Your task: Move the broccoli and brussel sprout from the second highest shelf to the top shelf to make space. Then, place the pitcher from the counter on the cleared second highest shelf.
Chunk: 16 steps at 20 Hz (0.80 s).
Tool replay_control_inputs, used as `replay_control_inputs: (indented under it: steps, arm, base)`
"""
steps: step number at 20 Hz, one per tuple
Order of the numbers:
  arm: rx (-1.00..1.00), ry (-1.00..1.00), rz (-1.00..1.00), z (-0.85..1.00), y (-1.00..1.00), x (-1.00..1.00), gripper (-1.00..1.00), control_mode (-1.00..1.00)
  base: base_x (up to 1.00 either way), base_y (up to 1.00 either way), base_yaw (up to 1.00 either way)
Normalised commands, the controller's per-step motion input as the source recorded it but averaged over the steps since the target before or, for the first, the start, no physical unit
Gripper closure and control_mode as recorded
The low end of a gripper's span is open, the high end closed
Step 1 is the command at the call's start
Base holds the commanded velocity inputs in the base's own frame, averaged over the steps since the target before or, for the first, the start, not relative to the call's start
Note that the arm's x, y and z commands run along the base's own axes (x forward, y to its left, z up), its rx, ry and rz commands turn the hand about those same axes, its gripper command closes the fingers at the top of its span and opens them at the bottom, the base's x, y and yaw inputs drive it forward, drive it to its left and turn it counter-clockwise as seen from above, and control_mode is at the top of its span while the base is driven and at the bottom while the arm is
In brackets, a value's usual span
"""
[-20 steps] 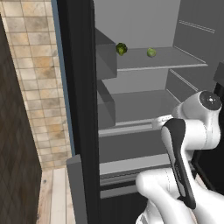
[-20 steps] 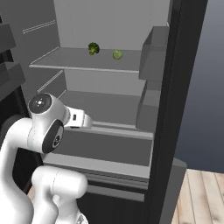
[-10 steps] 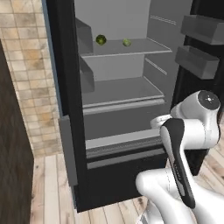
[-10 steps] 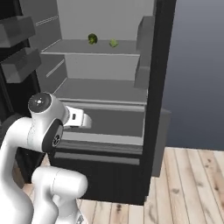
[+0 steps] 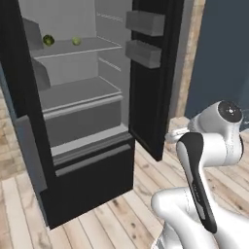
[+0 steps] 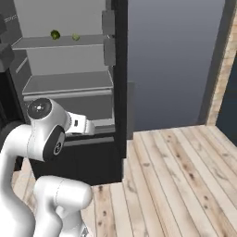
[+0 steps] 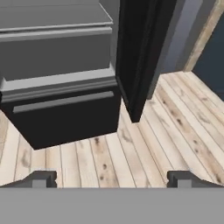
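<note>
The dark lumpy broccoli [image 5: 48, 40] [image 6: 55, 34] and the lighter, smooth brussel sprout [image 5: 76, 41] [image 6: 75, 36] lie side by side, a little apart, on the second highest shelf [image 5: 97, 46] [image 6: 88, 42] of the open fridge. My gripper [image 7: 112, 179] is open with nothing between its fingertips [image 7: 41, 178]. It hangs low, well away from the shelf, facing the fridge's bottom drawer [image 7: 65, 109] and the wooden floor. The top shelf, the pitcher and the counter are out of view.
The open black fridge door [image 5: 153, 73] with two grey bins [image 5: 143, 52] juts out between my arm and the shelves. Plank floor [image 6: 176, 176] spreads to the right. A dark blue wall [image 6: 171, 60] stands behind.
The whole picture has shifted: the base has backed away from the fridge and turned right, so the fridge sits smaller and further left. The arm's pose and the open gripper look the same.
</note>
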Motion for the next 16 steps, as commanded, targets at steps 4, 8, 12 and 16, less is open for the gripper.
replay_control_inputs:
  steps: [4, 8, 12, 16]
  arm:
    - [0.0, 0.0, 0.0, 0.0, 0.0, 0.0, -1.0, 1.0]
    - [0.0, 0.0, 0.0, 0.0, 0.0, 0.0, -1.0, 1.0]
    - [0.0, 0.0, 0.0, 0.0, 0.0, 0.0, -1.0, 1.0]
    - [0.0, 0.0, 0.0, 0.0, 0.0, 0.0, -1.0, 1.0]
  base:
    - [-0.44, -0.34, -0.59]
    - [-0.44, -0.41, -0.59]
    - [-0.29, -0.45, -0.59]
    - [-0.08, -0.43, -0.59]
